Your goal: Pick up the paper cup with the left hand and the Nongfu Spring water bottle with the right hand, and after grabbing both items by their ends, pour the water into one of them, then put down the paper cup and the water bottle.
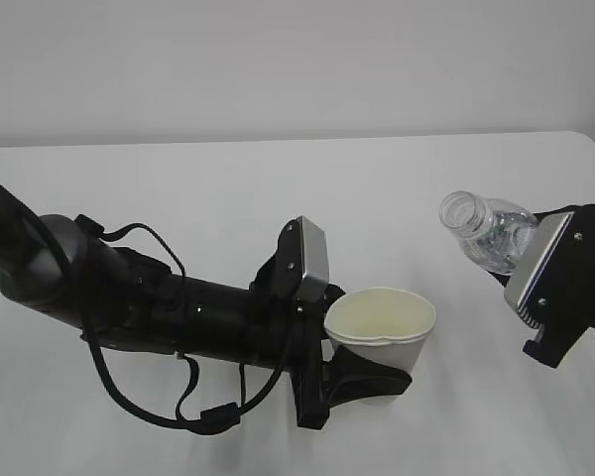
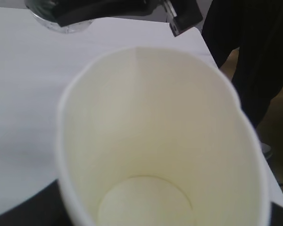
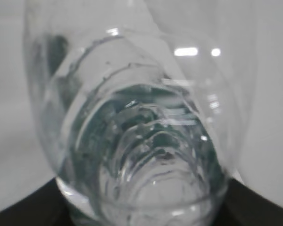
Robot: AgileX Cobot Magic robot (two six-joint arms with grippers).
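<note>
Cup [image 1: 381, 327] at lower centre, dry inside, clamped low by left hand [image 1: 362, 382]; bottle [image 1: 486, 231] at upper right, tilted, mouth well apart from cup rim, gripped by right hand [image 1: 535, 273]; pouring from there risks water hitting the table [image 1: 278, 178].

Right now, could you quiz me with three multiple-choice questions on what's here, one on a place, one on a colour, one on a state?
1. Where is the bottle relative to the cup?
A. right of it, apart
B. inside it
C. lying on the table

2. What colour is the cup's inside?
A. red
B. cream
C. black

3. What state is the cup in?
A. empty, held by the left pincer
B. full to the brim
C. crushed flat

Answers: 1 A, the exterior view shows a gap between them; 2 B, the left wrist view shows pale cream walls; 3 A, the bare bottom is visible, black fingers round its base.
</note>
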